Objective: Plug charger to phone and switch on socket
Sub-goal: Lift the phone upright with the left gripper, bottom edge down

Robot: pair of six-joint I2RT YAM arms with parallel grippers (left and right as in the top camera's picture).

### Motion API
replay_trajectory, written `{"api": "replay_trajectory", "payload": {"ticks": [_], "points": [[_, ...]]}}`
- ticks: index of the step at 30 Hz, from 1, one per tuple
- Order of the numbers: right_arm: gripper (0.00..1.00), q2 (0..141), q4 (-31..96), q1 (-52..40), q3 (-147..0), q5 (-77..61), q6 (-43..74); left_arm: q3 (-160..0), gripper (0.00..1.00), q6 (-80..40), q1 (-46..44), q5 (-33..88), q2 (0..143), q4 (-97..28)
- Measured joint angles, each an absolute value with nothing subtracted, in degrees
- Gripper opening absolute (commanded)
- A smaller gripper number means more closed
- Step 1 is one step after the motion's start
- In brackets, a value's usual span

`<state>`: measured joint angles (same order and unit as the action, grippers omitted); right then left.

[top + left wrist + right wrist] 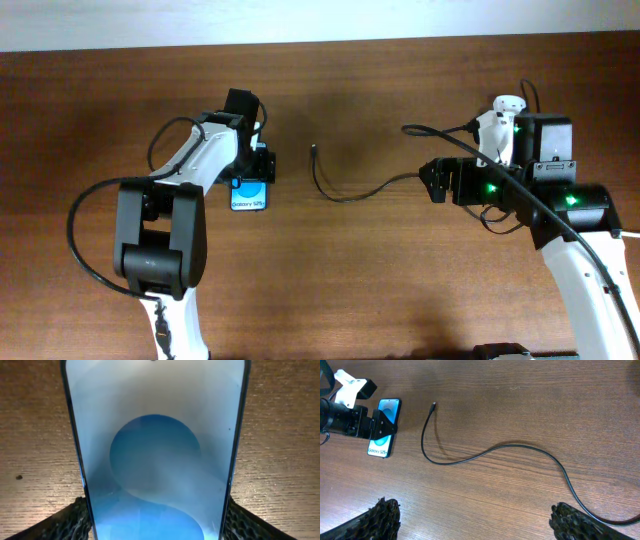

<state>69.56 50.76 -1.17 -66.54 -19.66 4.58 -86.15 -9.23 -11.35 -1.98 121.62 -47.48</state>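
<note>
So the setup is sitting on a dark brown wood-grain table [350,290], with a plain white wall [300,20] running along the far edge. The left gripper [385,429] is squeezing the phone [250,198] across its long sides. Its knobbly black pads [70,522] are pressing on the slim dark frame, and the glossy blue screen is facing up. The right gripper [480,522] is hanging wide open with nothing in it, while the thin black charger [520,446] is snaking loosely over the wood between the two, its tiny plug tip [434,405] lying near the phone, not touching.
</note>
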Motion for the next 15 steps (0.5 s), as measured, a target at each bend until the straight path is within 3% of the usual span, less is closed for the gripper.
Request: {"api": "replay_trajectory", "payload": {"ticks": [8,15], "points": [[0.99,69.7,50.8,-1.2,-66.5,-19.7,4.6,-86.2,0.85,-14.3,-11.4,-2.0,121.6,-47.3],[0.98,73.3,50.8,-1.2,-66.5,-19.7,4.6,-86.2,0.92,-19.6,-11.4,-2.0,121.6,-46.9]]}}
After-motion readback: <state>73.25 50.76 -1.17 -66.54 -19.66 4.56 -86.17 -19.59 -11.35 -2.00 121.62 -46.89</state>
